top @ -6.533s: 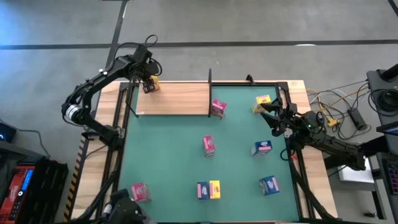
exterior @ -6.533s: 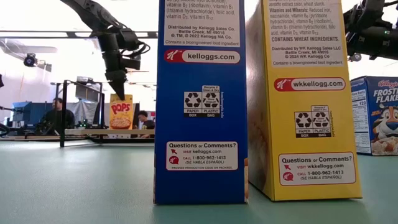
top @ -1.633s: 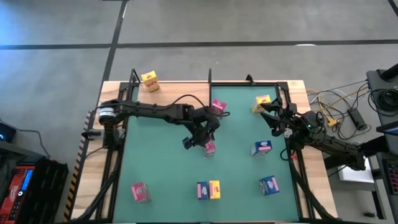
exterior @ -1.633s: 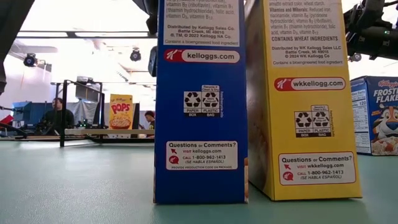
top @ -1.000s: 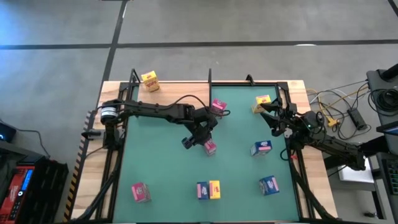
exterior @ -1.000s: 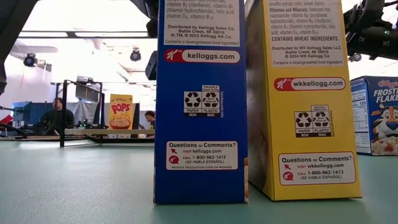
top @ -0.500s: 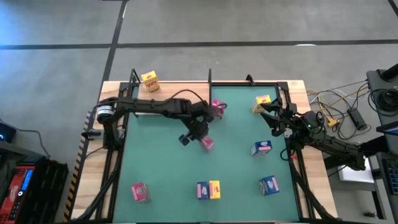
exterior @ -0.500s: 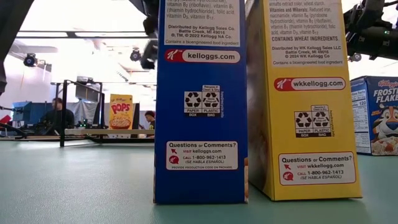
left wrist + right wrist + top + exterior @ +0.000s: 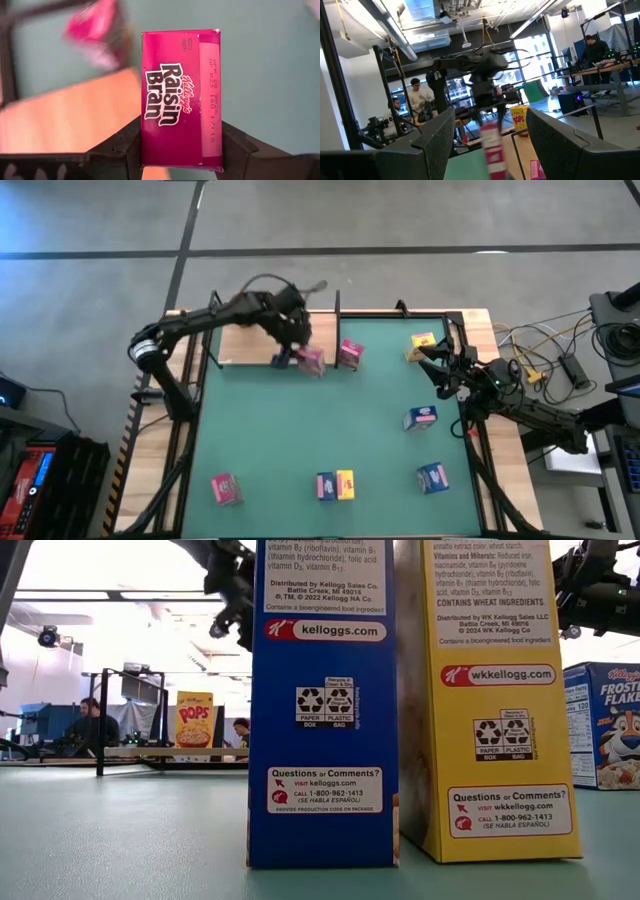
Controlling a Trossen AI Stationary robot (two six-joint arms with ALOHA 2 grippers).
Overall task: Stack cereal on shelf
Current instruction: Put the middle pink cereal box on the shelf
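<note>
Your left gripper [image 9: 298, 358] clamps a pink Raisin Bran box [image 9: 181, 97] between both fingers [image 9: 127, 145], holding it in the air at the right end of the shelf [image 9: 250, 340], over the board's front edge. One yellow cereal box [image 9: 195, 719] stands on the shelf, well to the left of the gripper near the board's far corner. Just right of the held box, past the black upright [image 9: 338, 330], a second pink box [image 9: 350, 354] stands on the green mat [image 9: 300, 440].

Your left arm reaches in from the table's left edge, elbow raised over the shelf, wrist bent down toward the box.

Your right gripper [image 9: 428, 360] waits at the table's right side, fingers [image 9: 435, 142] spread and holding nothing. A yellow box [image 9: 421, 343] sits just beyond it and a blue box [image 9: 421, 418] just in front.

Farther forward on the mat stand another blue box [image 9: 433, 478], a blue-and-yellow pair [image 9: 335, 485] touching side by side, and a pink box [image 9: 225, 489] at the front left.
</note>
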